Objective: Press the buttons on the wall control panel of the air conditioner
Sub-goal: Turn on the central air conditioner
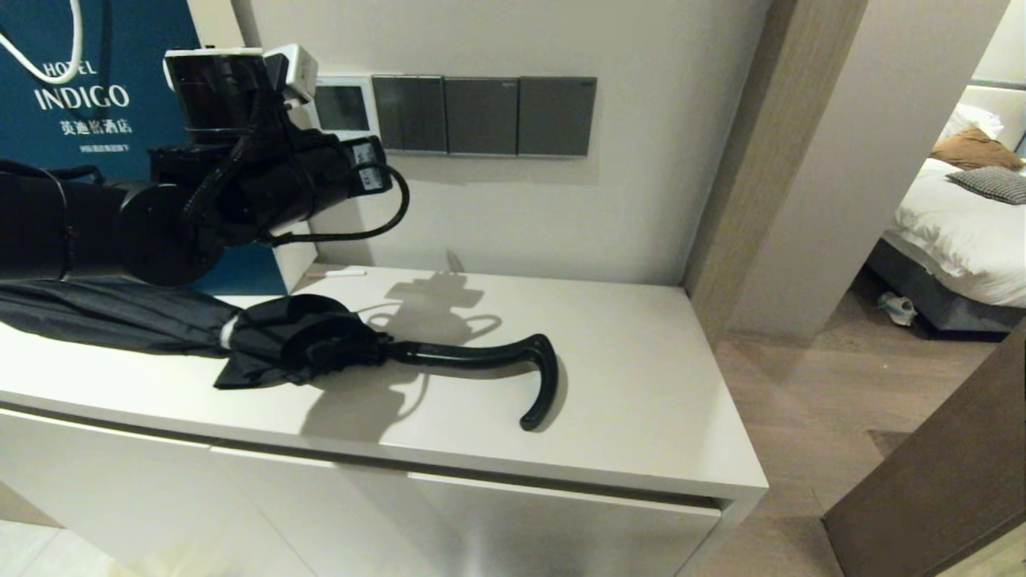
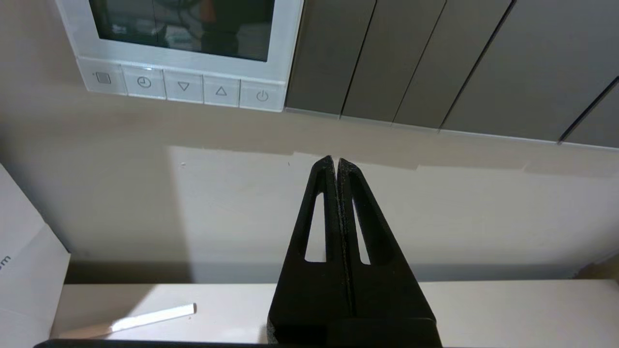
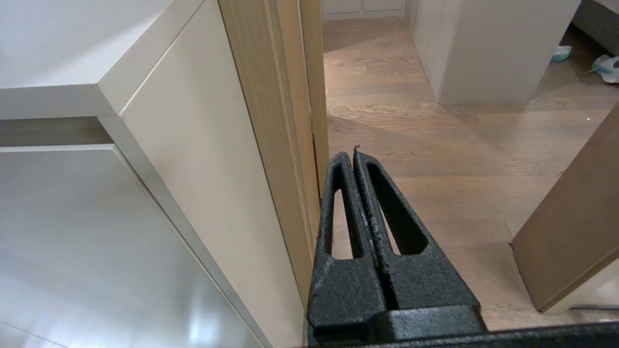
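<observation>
The wall control panel [image 1: 345,108] is a small white thermostat with a dark screen, on the wall left of the grey switch plates. In the left wrist view its white frame [image 2: 184,58] shows, with the row of pale buttons [image 2: 183,87] along its lower edge. My left gripper [image 1: 373,164] is in front of the wall. In its wrist view the gripper [image 2: 336,159] is shut and empty. It points at bare wall below the first switch plate, lower than the button row and to the power-button side. My right gripper [image 3: 354,152] is shut and empty, low beside the cabinet's side.
Dark grey switch plates [image 1: 485,116] run right of the thermostat and show in the left wrist view [image 2: 435,58]. A black umbrella [image 1: 321,340] lies on the white cabinet top [image 1: 641,385]. A white stick [image 2: 150,316] lies near the wall. A blue hotel bag [image 1: 88,96] stands at the left.
</observation>
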Tool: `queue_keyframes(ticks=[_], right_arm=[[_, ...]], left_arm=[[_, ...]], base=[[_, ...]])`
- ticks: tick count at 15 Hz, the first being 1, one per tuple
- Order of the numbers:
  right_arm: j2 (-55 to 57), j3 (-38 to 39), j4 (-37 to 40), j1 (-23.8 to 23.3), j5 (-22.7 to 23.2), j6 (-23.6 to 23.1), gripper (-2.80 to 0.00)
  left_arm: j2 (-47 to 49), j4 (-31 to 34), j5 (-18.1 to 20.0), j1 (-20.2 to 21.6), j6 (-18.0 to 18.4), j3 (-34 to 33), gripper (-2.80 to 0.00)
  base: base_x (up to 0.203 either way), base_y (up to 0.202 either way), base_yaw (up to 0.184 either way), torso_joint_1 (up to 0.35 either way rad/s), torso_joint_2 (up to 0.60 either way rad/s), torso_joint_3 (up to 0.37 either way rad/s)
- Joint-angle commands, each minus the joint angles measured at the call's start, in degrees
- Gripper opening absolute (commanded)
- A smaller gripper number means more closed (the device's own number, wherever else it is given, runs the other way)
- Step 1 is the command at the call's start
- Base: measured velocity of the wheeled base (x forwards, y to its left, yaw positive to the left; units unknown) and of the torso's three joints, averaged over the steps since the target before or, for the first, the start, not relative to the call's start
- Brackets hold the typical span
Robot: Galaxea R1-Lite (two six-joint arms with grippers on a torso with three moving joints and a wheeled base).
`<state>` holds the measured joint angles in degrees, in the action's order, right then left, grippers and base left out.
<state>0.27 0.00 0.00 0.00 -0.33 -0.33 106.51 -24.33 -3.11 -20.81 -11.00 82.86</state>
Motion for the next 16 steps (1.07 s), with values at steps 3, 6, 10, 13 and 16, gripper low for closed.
queue_keyframes(ticks=[3,6,10,13,16], right_arm=[[0.1,0.1,0.0,0.0,0.0,0.0,-2.80],[0.1,0.1,0.0,0.0,0.0,0.0,-2.80],[0.1,0.1,0.0,0.0,0.0,0.0,-2.80],[0.1,0.1,0.0,0.0,0.0,0.0,-2.80],[0.1,0.1,0.0,0.0,0.0,0.0,-2.80]], left_arm=[[0.1,-0.2,-0.1,0.0,-0.1,0.0,-2.80],[2.0,-0.1,0.1,2.2,-0.1,2.4,-2.80],[2.6,-0.3,0.1,2.2,-0.1,2.6,-2.80],[3.5,-0.3,0.1,3.1,-0.1,3.3,-2.80],[3.9,-0.3,0.1,3.5,-0.1,3.7,-2.80]], base=[[0.000,0.000,0.000,0.000,0.00,0.000],[0.000,0.000,0.000,0.000,0.00,0.000],[0.000,0.000,0.000,0.000,0.00,0.000],[0.000,0.000,0.000,0.000,0.00,0.000],[0.000,0.000,0.000,0.000,0.00,0.000]])
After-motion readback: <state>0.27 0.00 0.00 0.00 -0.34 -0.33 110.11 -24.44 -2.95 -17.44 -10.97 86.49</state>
